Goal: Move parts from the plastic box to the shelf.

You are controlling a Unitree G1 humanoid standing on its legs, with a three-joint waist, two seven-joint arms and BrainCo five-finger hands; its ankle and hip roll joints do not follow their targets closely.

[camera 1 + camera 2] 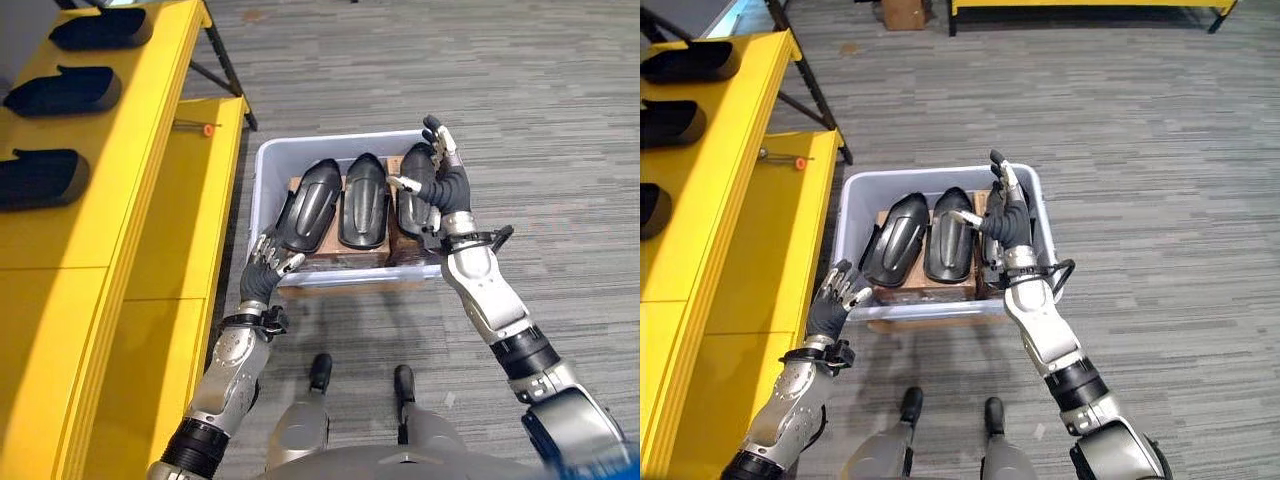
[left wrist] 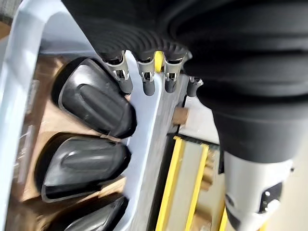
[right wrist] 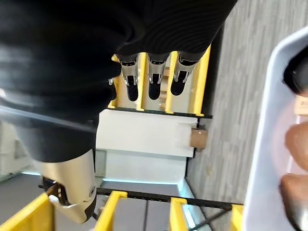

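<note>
Right hand [image 1: 437,180] is hovering over the right-most black moulded part [image 1: 415,195] in the grey plastic box [image 1: 262,190], fingers extended, thumb apart, holding nothing. Left hand [image 1: 268,262] is sitting at the box's near-left corner, fingers relaxed and spread, tips at the rim, gripping nothing.

Three parts are lying side by side on cardboard [image 1: 345,255] inside the box; the left part [image 1: 310,205] is nearest the left hand, w/ the middle part [image 1: 362,200] beside it.

Step in hand, by judgement: reaching for a part. Approach from above, wrap fingers round the curved shell's long edges, lift straight up to clear the box wall, then swing to the yellow shelf [image 1: 150,110], where three similar parts [image 1: 65,90] are already lying in a row.

Views: left wrist cam is showing fingertips [image 2: 147,86] just beside the rim w/ the left part close by, a detail the head cams leave unclear. Right wrist cam is showing straight fingers [image 3: 154,86] against the room beyond.
</note>
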